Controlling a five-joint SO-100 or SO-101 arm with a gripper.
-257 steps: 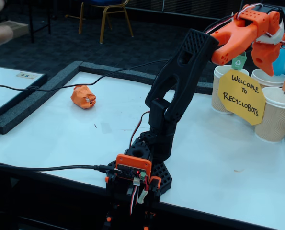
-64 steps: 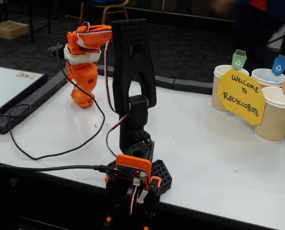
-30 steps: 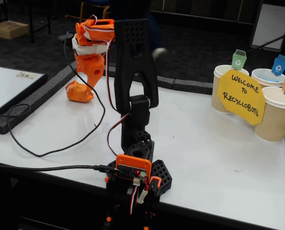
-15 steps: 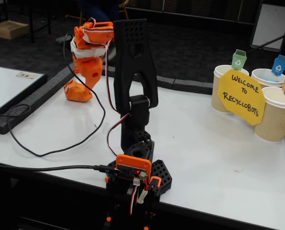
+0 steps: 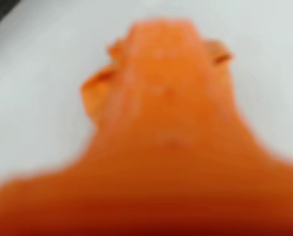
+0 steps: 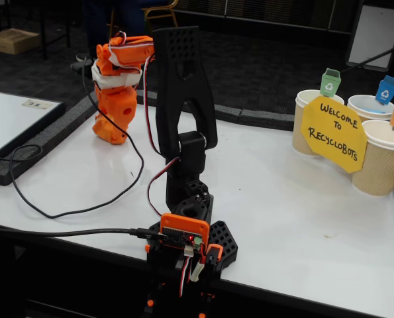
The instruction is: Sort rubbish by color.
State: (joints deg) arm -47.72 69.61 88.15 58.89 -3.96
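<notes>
Near the far left corner of the table (image 6: 296, 218), the orange paper ball (image 6: 104, 131) lies under the gripper (image 6: 110, 134); whether its jaws grip it, I cannot tell. Light, soft paper, probably crushable; best pinched across the middle.

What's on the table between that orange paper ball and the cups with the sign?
In the fixed view, only the robot's black arm stands between the orange ball and the cups. The white table there is otherwise bare.
</notes>
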